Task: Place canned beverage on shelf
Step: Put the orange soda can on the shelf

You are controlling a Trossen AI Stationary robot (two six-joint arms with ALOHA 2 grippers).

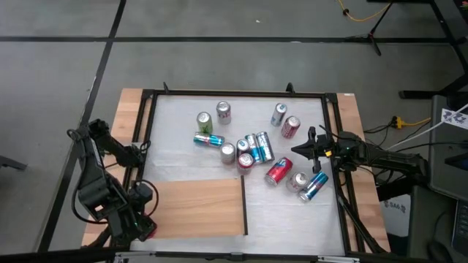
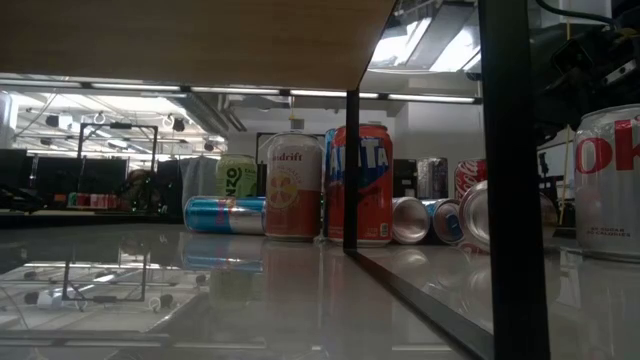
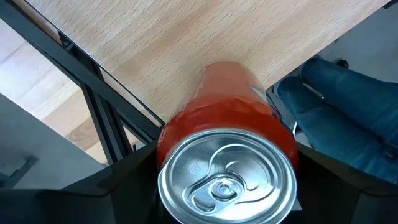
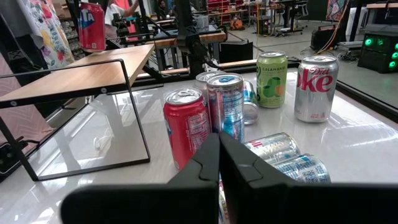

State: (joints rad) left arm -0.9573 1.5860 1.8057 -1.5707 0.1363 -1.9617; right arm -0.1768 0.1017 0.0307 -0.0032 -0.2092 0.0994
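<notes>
A red can (image 3: 227, 124) with a silver top stands upright over the left end of the shelf (image 1: 197, 208), a light wood panel raised on black legs at the table's near left. My left gripper (image 3: 227, 180) hangs over the can, one finger on each side. The right wrist view shows the can (image 4: 92, 25) with its base at the shelf's (image 4: 81, 78) top. In the high view the left arm (image 1: 128, 212) hides it. My right gripper (image 1: 298, 148) is shut and holds nothing. It stays level at the table's right side, beside the loose cans. My left gripper has the red can between its two fingers, one on each side of the wall just below the top rim (image 3: 163, 155). The fingers come steeply from above. The can stays upright. I cannot tell whether its base rests on the shelf.
Several loose cans (image 1: 248, 146) crowd the table's far middle and right, some upright and some lying down. Black frame rails (image 1: 146, 95) run round the table. A black post of the shelf (image 2: 510, 180) rises from the white top. The shelf's right part is bare wood.
</notes>
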